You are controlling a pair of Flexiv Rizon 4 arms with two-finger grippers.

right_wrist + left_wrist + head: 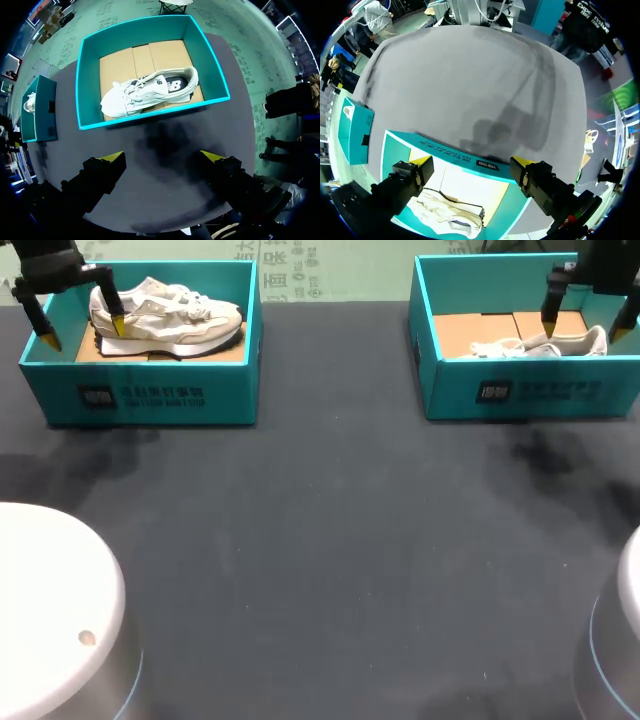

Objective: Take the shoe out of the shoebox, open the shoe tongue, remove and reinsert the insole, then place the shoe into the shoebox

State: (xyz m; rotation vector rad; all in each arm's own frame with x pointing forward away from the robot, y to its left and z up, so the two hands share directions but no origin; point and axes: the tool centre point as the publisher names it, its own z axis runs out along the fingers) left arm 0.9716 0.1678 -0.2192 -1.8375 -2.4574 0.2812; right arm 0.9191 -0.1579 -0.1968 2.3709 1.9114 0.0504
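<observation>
Teal card, two lidless shoeboxes at far edge of dark table (330,540), well apart. Probably set that way so the mid-table is free for insole work.

L shoebox (150,395): white L shoe (170,315) inside on brown liner (225,353), lengthwise along the box, pale sole twd near wall.

R shoebox (520,390): white R shoe (150,92) inside, laces up, twd near-right part of floor. Mostly hidden behind near wall from overhead, clear from R wrist.

L gripper (83,334): above left end of L shoebox. Fingers spread wide, nothing held. One tip over shoe's left end, other out by left wall. No contact seen.

R gripper (584,330): above right end of R shoebox, over the shoe. Also wide open and empty, well clear of shoe.

Judgement: step 1 (take-out) not yet done, both shoes boxed. Wide spread prob. to straddle shoe from above. Walls leave little room beside L shoe, so finger may snag rim on descent. Laces loose, could catch.
</observation>
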